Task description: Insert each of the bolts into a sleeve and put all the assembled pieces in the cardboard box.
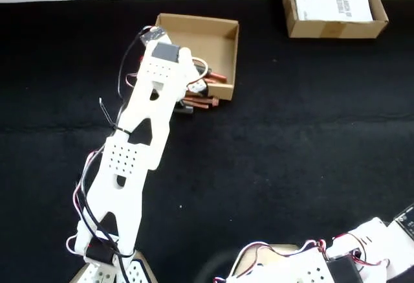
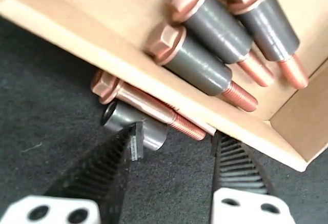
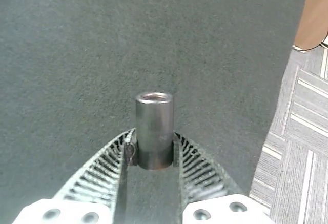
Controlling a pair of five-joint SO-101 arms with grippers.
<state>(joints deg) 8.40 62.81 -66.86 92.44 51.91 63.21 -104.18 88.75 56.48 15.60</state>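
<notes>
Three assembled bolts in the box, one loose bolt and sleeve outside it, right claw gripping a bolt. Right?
No. The right claw grips an empty sleeve, held upright, not a bolt; the right wrist view shows it. Two loose bolts, not one, lie outside the box. The rest holds.

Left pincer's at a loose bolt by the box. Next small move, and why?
Probably lower the left pincer and close on a bare bolt: its jaws stand open astride the threaded end, outside the cardboard box wall, and the right pincer holds an upright sleeve to receive it.
</notes>
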